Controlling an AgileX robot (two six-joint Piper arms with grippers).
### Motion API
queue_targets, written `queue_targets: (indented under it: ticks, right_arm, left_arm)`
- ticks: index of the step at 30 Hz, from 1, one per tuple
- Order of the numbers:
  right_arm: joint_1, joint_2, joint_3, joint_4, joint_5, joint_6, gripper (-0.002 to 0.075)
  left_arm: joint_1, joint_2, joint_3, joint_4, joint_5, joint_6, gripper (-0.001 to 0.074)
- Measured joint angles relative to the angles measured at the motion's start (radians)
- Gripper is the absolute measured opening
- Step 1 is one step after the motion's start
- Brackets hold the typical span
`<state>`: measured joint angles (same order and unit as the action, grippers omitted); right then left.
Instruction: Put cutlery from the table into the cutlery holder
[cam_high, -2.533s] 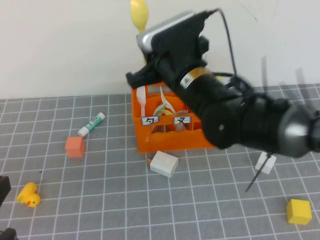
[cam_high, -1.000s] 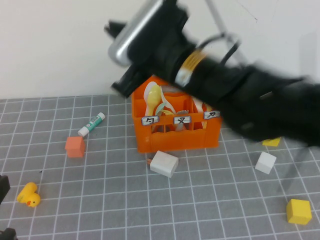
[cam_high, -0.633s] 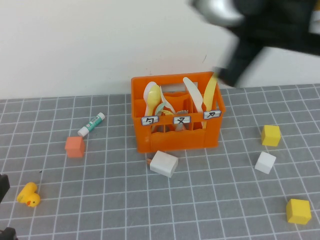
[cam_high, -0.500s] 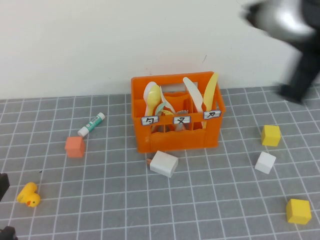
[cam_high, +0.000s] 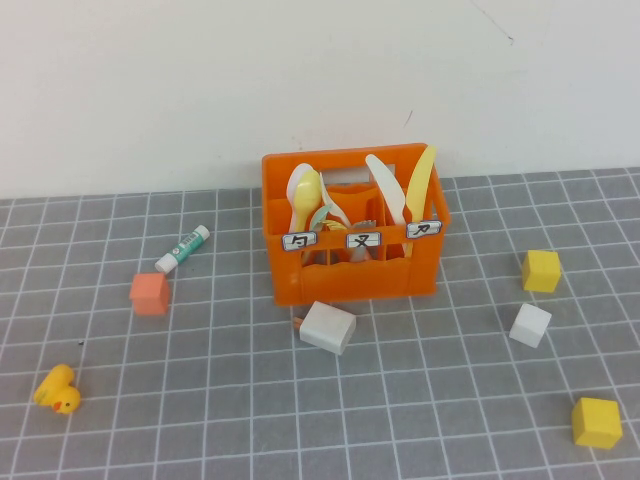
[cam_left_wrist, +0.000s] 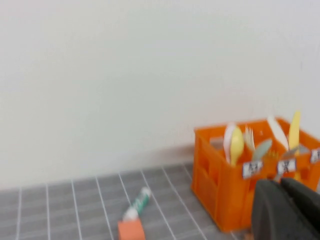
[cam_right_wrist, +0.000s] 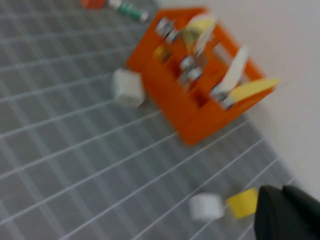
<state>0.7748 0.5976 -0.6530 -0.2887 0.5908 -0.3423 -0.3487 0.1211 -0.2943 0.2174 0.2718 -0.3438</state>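
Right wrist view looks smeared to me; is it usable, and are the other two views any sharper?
Right wrist view: motion-smeared, the cutlery holder and its labels streaked; the right gripper is a dark corner blob. Left wrist view: soft, with the left gripper an unfocused dark mass, though the yellow spoon is recognisable. High view: sharpest, evenly lit with soft shadows, labels visible on the holder, neither gripper in frame.

The grey gridded tabletop (cam_high: 420, 420) carries the orange cutlery holder (cam_high: 352, 275) near its far edge, a white block (cam_high: 328, 327) just before it, a tube (cam_high: 182, 248) and orange cube (cam_high: 150, 293) to the left, a rubber duck (cam_high: 57, 390) at the front left, two yellow cubes (cam_high: 541, 271) (cam_high: 597, 422) and a white cube (cam_high: 530, 324) on the right.
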Motion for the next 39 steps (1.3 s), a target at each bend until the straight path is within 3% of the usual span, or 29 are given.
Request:
queue_targets:
  ticks: [5,9,25,39]
  right_arm:
    - [0.000,-0.145,0.262,0.073,-0.022,0.018,-0.0001]
    - [0.000,-0.205,0.355,0.127,-0.049,0.015,-0.0001]
    - [0.000,-0.214,0.363,0.168,-0.091,0.015,-0.0001]
    - [0.000,-0.214,0.363,0.172,-0.091,0.015,-0.0001]
  left_arm:
    - [0.000,-0.081,0.033,0.042,-0.031,0.002,0.0000]
    - [0.000,-0.086,0.035,0.048,-0.036,0.004,0.0000]
    - [0.000,-0.086,0.035,0.049,0.099,0.004,0.0000]
    - [0.010,-0.106,0.050,0.027,0.115,0.016,0.0000]
